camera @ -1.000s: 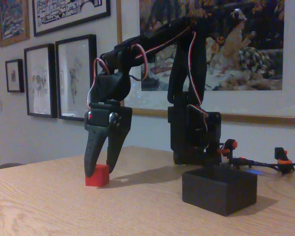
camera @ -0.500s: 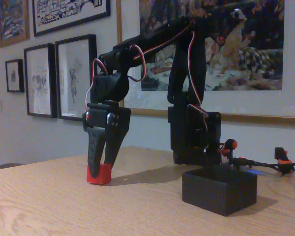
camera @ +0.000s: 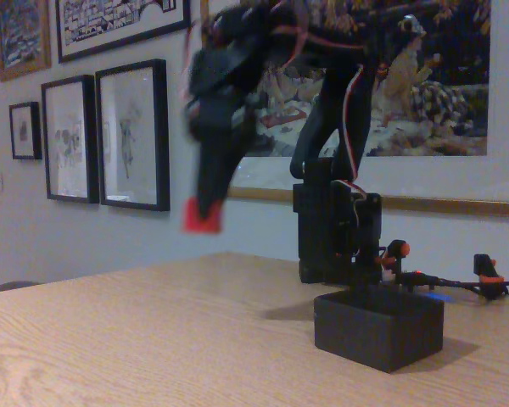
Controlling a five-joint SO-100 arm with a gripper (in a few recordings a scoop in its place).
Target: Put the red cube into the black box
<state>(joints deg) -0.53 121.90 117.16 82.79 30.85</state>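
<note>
Jaws: gripper [camera: 205, 212] blurred, clamped on the red cube [camera: 202, 217], high above the table [camera: 153, 339].
Black box [camera: 378, 327]: below, well right of the jaws.

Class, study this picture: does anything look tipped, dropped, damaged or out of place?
Nothing stands out. The small red cube hangs in the black gripper above the table; the low black box sits upright and intact.

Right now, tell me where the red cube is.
In the fixed view the red cube is in the air, held at the gripper tips, up and left of the black box.
</note>
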